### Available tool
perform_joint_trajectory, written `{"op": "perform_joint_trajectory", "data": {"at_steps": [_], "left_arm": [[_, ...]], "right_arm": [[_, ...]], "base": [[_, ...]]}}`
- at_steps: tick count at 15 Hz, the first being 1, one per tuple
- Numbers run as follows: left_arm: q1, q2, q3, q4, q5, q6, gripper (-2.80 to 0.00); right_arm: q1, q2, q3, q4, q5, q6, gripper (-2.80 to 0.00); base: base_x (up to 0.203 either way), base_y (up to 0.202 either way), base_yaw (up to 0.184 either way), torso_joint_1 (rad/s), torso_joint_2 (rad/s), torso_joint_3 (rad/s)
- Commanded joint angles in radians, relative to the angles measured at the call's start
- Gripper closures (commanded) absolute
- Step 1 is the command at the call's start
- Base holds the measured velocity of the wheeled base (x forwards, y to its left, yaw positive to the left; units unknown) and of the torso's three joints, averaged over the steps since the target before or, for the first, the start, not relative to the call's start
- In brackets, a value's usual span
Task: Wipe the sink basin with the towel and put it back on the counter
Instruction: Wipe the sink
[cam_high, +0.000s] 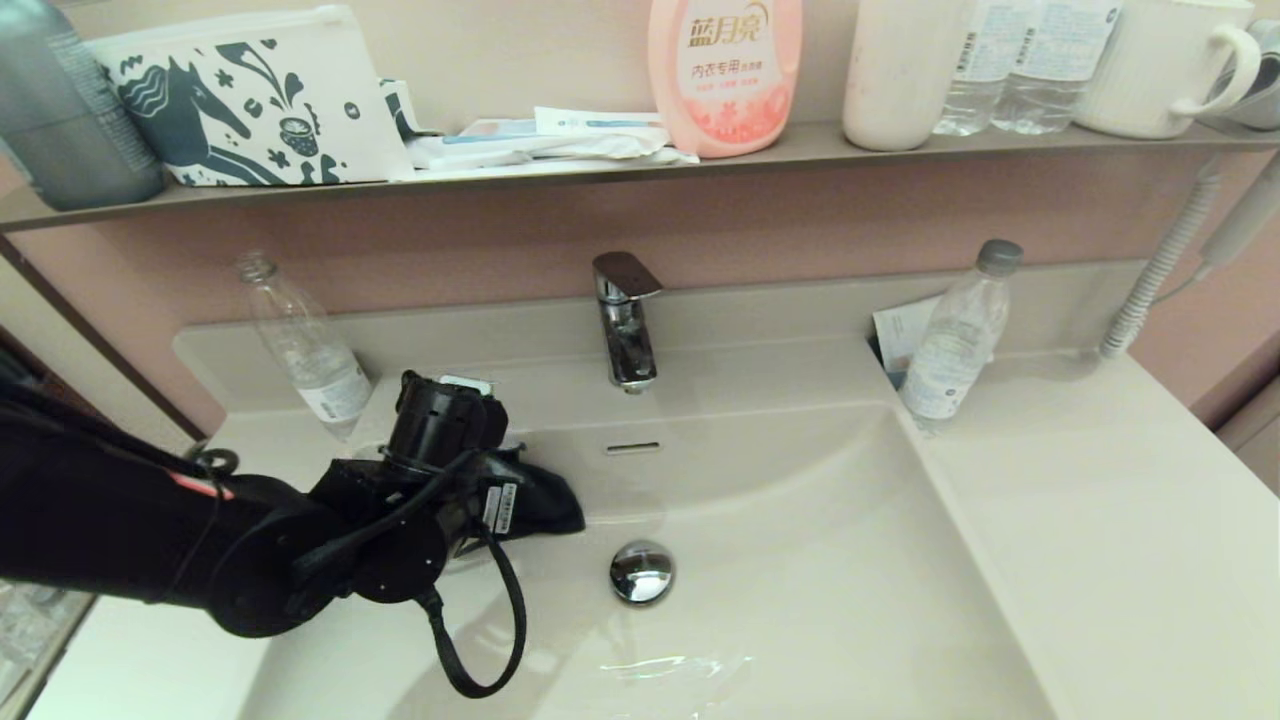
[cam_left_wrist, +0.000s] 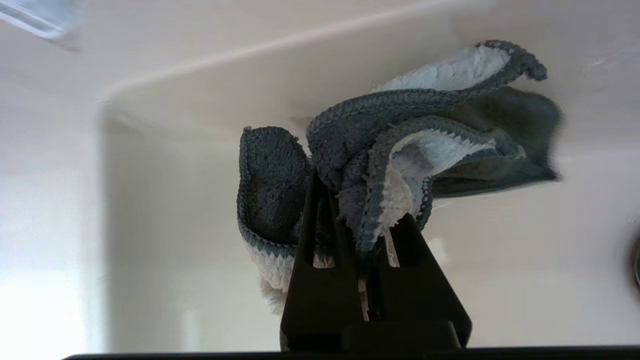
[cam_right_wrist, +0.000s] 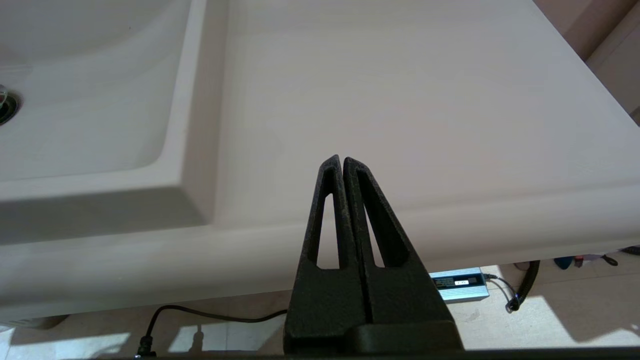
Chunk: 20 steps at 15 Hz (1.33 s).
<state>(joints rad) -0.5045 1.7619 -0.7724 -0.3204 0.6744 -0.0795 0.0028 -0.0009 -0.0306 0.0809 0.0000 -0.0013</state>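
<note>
The left claw (cam_left_wrist: 357, 210) pinches the bunched towel (cam_left_wrist: 400, 145) against the back-left wall of the sink basin (cam_high: 800, 560), below the counter's (cam_high: 1100, 520) back-left corner. Only 1 fold sits between the fingers, so a hard drag could pull it free. Loose flaps may skip patches. The right claw (cam_right_wrist: 343, 165), closed and empty, hangs off the counter's front edge.

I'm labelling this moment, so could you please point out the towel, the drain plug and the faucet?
Towel (cam_left_wrist: 400, 150): left wrist view, on the bunched folds above the left pincer.
Drain plug (cam_high: 641, 571): head view, on its chrome cap in the basin.
Faucet (cam_high: 627, 330): head view, on the upright chrome body.
</note>
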Motion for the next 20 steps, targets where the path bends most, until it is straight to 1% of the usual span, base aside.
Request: {"op": "perform_joint_trajectory", "data": {"at_steps": [1,4,5,6,8,9,11,12,14,16,17,18,20], "left_arm": [[0.002,-0.091,0.02,0.0,0.006,0.033,0.0],[0.016,-0.196,0.027,0.0,0.012,0.157,0.0],[0.032,-0.202,-0.005,-0.001,0.013,0.179,0.0],[0.049,-0.198,-0.042,-0.001,0.01,0.188,0.0],[0.07,-0.146,-0.076,-0.013,0.0,0.185,0.0],[0.082,-0.109,-0.086,-0.039,-0.017,0.183,0.0],[0.115,-0.029,-0.106,-0.142,-0.074,0.187,0.0],[0.127,0.018,-0.112,-0.192,-0.09,0.188,0.0],[0.143,0.109,-0.114,-0.281,-0.103,0.185,0.0],[0.159,0.209,-0.117,-0.394,-0.108,0.184,0.0],[0.162,0.256,-0.126,-0.451,-0.108,0.185,0.0],[0.159,0.289,-0.139,-0.484,-0.109,0.186,0.0],[0.127,0.312,-0.161,-0.495,-0.11,0.184,0.0]], "right_arm": [[-0.001,0.001,0.0,0.0,0.0,0.0,0.0],[0.0,0.001,0.0,0.0,0.0,0.0,0.0],[0.0,0.001,0.0,0.0,0.0,0.0,0.0],[0.0,0.001,0.0,0.0,0.0,0.0,0.0],[0.0,0.001,0.0,0.0,0.0,0.0,0.0],[0.0,0.001,0.0,0.0,0.0,0.0,0.0],[-0.001,0.001,0.0,0.0,0.0,0.0,0.0],[0.0,0.001,0.0,0.0,0.0,0.0,0.0],[0.0,0.001,0.0,0.0,0.0,0.0,0.0],[0.0,0.001,0.0,0.0,0.0,0.0,0.0],[0.0,0.001,0.0,0.0,0.0,0.0,0.0],[0.0,0.001,0.0,0.0,0.0,0.0,0.0],[0.0,0.001,0.0,0.0,0.0,0.0,0.0]], "base": [[0.0,0.0,0.0,0.0,0.0,0.0],[0.0,0.0,0.0,0.0,0.0,0.0],[0.0,0.0,0.0,0.0,0.0,0.0],[0.0,0.0,0.0,0.0,0.0,0.0],[0.0,0.0,0.0,0.0,0.0,0.0],[0.0,0.0,0.0,0.0,0.0,0.0],[0.0,0.0,0.0,0.0,0.0,0.0],[0.0,0.0,0.0,0.0,0.0,0.0],[0.0,0.0,0.0,0.0,0.0,0.0],[0.0,0.0,0.0,0.0,0.0,0.0],[0.0,0.0,0.0,0.0,0.0,0.0],[0.0,0.0,0.0,0.0,0.0,0.0],[0.0,0.0,0.0,0.0,0.0,0.0]]}}
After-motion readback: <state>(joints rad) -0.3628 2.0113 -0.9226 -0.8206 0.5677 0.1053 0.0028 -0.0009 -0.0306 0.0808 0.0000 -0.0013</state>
